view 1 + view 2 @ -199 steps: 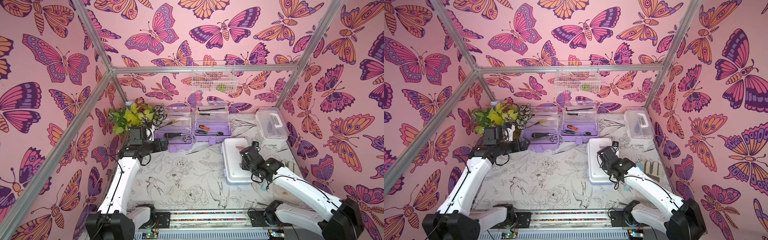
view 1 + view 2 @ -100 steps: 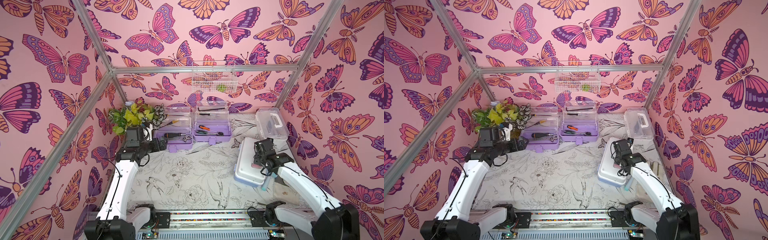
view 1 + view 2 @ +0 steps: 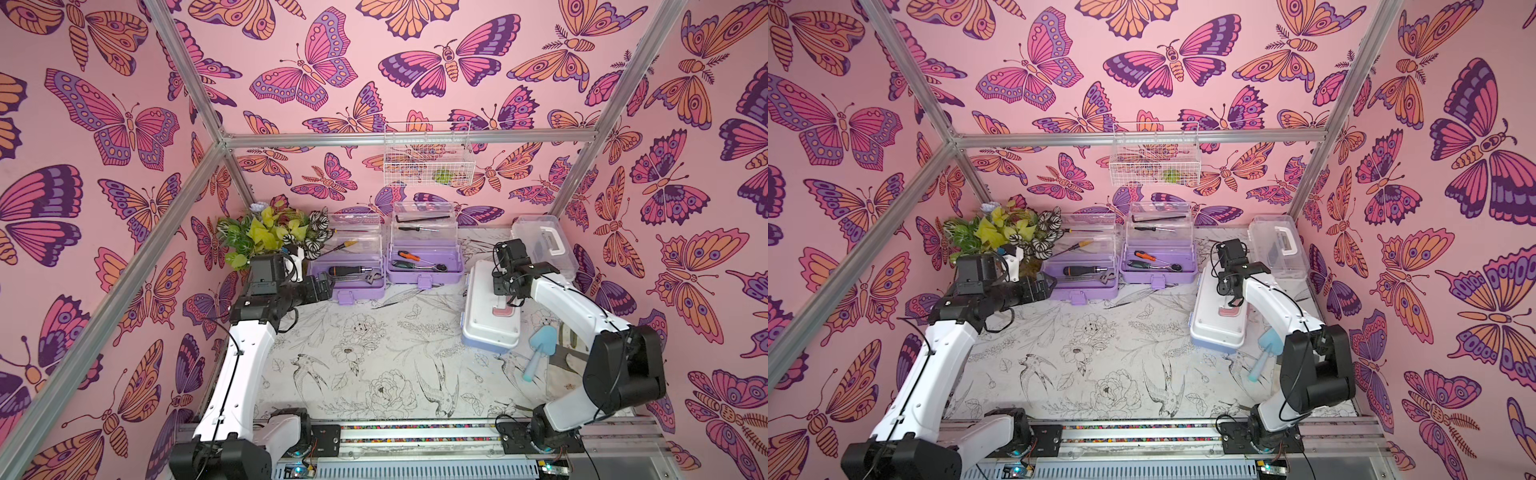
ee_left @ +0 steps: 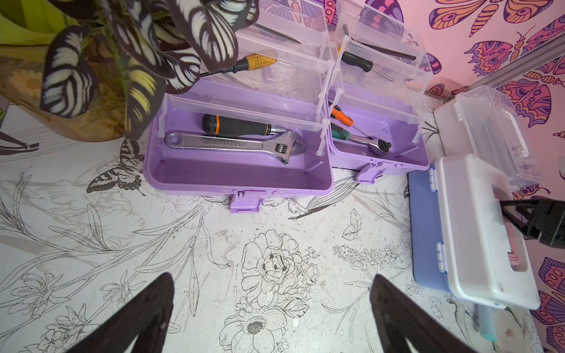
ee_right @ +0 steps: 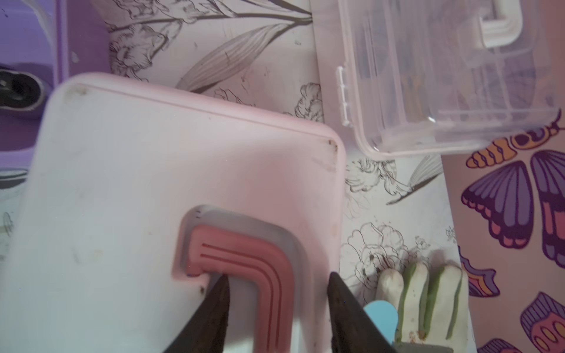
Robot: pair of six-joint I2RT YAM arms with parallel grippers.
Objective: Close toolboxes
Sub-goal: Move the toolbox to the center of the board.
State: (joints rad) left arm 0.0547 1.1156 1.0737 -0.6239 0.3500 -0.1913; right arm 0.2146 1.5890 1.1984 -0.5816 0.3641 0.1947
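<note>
The left gripper is hanging over the table with its fingers spread wide, holding nothing. Just in front of it, the first lilac toolbox is sitting open, with its clear lid standing up at the back. A wrench is lying inside, so the box is probably staying put when pushed. The lid is looking thin, stiff and slippery, so pushing its top edge forward and down seems best.

The second lilac toolbox is sitting right beside it, open the same way.

Further right, the light-blue toolbox is lying with its white lid down. The right gripper is hovering over it with its fingers apart, one on each side of the pink handle, not squeezing it. That handle is looking like the safest place to grab.

The white toolbox is sitting shut by the right wall.
</note>
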